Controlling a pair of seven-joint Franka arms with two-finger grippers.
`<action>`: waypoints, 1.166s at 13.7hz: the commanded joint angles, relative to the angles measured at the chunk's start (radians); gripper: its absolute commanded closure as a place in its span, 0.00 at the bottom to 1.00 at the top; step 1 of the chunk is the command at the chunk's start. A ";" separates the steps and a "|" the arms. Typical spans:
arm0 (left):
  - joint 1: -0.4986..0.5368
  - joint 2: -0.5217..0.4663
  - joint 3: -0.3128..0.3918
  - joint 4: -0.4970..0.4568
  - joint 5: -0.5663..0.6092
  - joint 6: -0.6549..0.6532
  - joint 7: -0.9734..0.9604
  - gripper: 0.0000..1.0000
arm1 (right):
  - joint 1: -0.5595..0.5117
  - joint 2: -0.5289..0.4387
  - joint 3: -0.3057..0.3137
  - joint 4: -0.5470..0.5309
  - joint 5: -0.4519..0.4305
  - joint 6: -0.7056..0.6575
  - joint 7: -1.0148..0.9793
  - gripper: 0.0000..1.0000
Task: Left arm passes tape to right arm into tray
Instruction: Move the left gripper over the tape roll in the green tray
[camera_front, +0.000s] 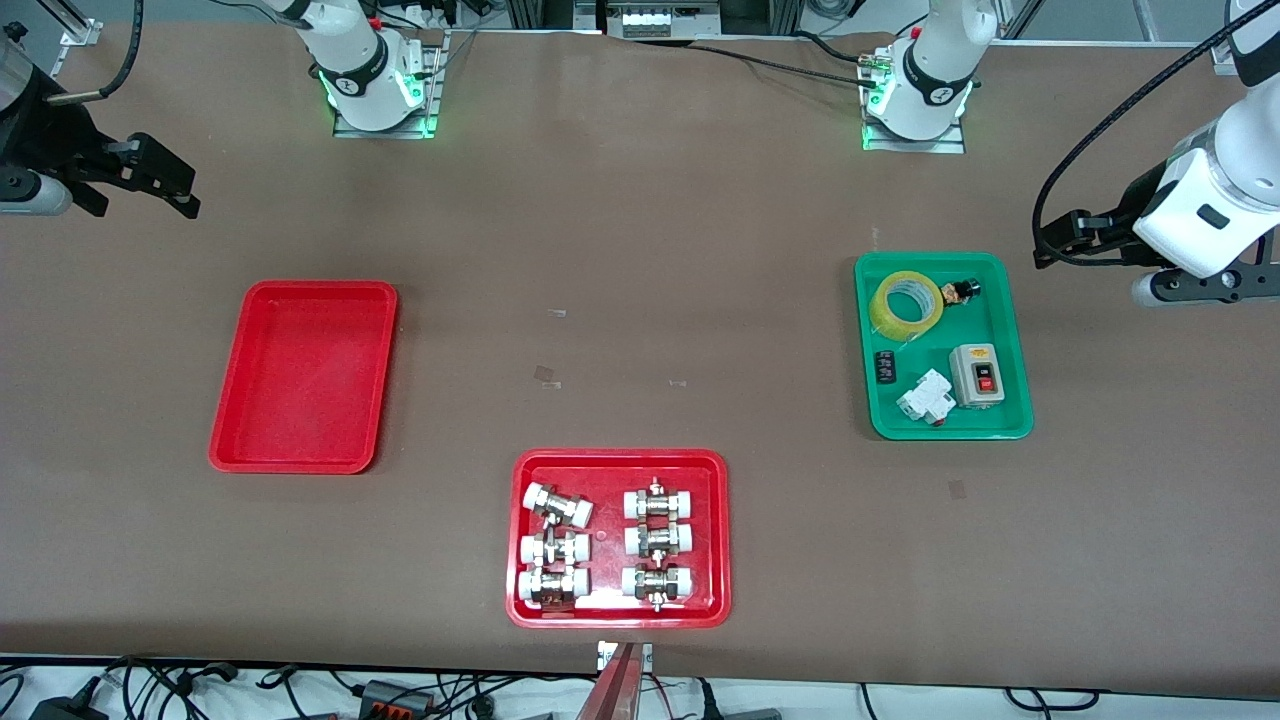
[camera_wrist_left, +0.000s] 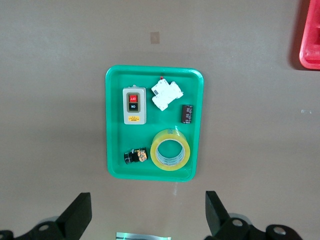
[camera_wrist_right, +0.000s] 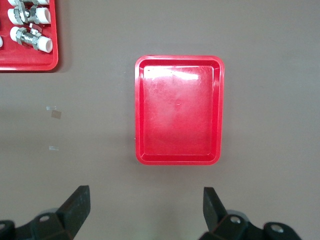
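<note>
The tape (camera_front: 905, 308), a yellowish roll lying flat, sits in the green tray (camera_front: 930, 350) at the left arm's end of the table; it also shows in the left wrist view (camera_wrist_left: 171, 150). The plain red tray (camera_front: 305, 375) lies empty at the right arm's end and shows in the right wrist view (camera_wrist_right: 179, 115). My left gripper (camera_front: 1050, 240) is open and empty in the air beside the green tray, apart from the tape; its jaws stand wide in the left wrist view (camera_wrist_left: 148, 202). My right gripper (camera_front: 185, 195) (camera_wrist_right: 146, 197) is open and empty, up near the red tray.
The green tray also holds a grey switch box (camera_front: 976, 374), a white breaker (camera_front: 925, 398) and two small black parts. A red tray of metal-and-white pipe fittings (camera_front: 612, 478) stands near the front edge at the table's middle.
</note>
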 joint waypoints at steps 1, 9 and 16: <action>0.017 -0.017 -0.009 -0.011 -0.018 -0.002 -0.004 0.00 | 0.002 -0.017 0.001 -0.016 0.006 0.013 0.002 0.00; 0.022 0.049 0.007 0.003 -0.003 0.018 -0.009 0.00 | 0.002 -0.014 0.001 -0.009 0.004 0.009 0.001 0.00; 0.022 0.262 0.001 -0.017 0.060 0.053 -0.012 0.00 | 0.001 -0.011 0.001 -0.010 0.004 0.007 0.004 0.00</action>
